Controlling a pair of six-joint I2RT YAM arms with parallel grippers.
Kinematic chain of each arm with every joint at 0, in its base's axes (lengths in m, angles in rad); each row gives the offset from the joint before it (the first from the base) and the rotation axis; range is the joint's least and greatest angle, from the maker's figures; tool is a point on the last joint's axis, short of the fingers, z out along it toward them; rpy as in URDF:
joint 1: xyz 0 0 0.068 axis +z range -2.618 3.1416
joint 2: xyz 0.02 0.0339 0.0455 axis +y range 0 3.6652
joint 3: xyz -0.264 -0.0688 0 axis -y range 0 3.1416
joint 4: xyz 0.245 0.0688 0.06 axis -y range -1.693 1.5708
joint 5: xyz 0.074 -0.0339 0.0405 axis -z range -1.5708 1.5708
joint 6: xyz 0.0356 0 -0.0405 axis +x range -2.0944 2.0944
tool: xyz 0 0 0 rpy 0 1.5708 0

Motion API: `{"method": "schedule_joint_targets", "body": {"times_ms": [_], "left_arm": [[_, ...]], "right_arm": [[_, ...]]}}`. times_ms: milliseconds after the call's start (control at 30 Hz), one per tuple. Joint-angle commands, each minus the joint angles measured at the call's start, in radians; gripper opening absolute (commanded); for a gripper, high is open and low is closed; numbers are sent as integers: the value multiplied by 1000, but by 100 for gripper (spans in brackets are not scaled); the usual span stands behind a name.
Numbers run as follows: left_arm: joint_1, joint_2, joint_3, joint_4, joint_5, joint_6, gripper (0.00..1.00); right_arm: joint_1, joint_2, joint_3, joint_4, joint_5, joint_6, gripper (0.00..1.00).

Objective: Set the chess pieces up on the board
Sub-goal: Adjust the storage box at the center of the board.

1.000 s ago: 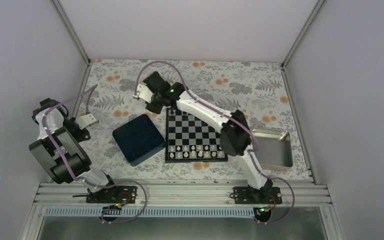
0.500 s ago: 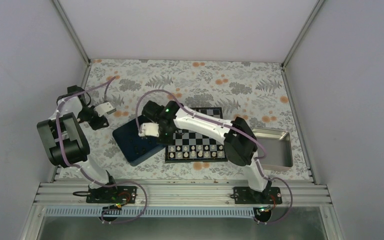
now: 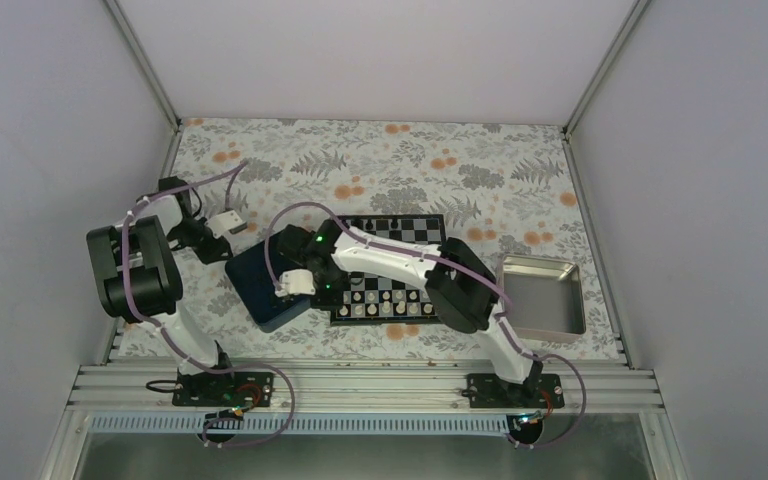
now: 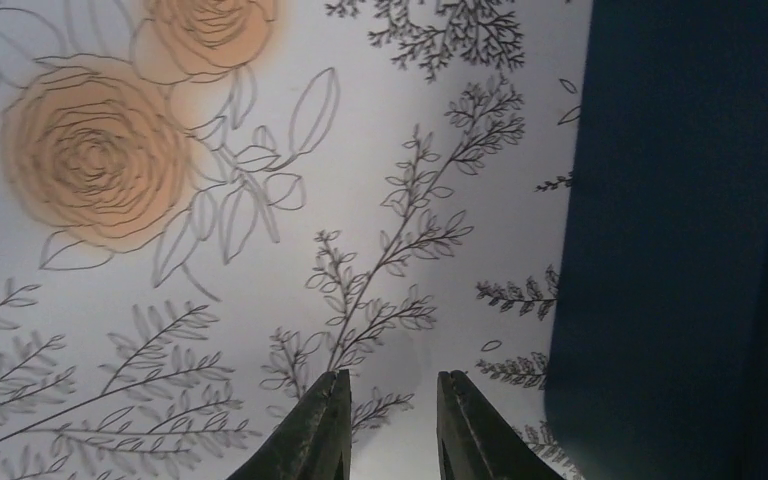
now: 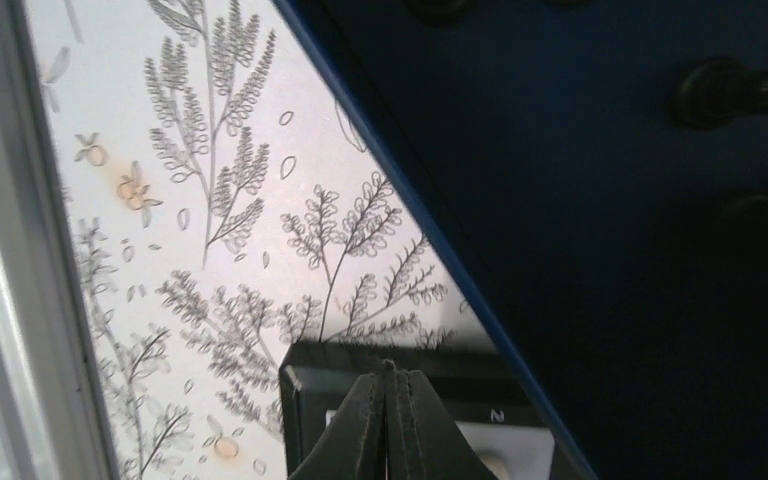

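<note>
The right gripper [image 5: 388, 388] hangs over the 5 o'clock edge of the blue tray [image 3: 252, 280], jaws pressed together with nothing between them. It is probably there because the black chess pieces [image 5: 730, 92] lie in that tray, at 9 o'clock of the board [image 3: 415, 235]. The left gripper [image 4: 390, 400] hovers at the tray's 10 o'clock, jaws slightly parted and empty, apparently moving in to steady the tray.

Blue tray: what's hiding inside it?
A few tiny black chess pieces lie inside the blue tray. From above, the right gripper and its arm cover part of the tray, so more pieces may be hidden.
</note>
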Motion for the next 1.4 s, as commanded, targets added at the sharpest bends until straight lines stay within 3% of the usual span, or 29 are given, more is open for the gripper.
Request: {"method": "schedule_joint_targets", "body": {"times_ms": [0, 633, 1033, 1367], "left_arm": [[-9, 10, -27, 26, 10, -4, 22], [1, -164, -187, -74, -57, 84, 20], [-7, -281, -241, -188, -35, 113, 20], [-8, -270, -292, -200, -12, 119, 22]], "right_arm": [[8, 54, 39, 23, 9, 5, 4], [-71, 136, 162, 103, 121, 38, 4], [-126, 90, 193, 102, 146, 2, 4], [-133, 101, 369, 8, 129, -42, 4]]}}
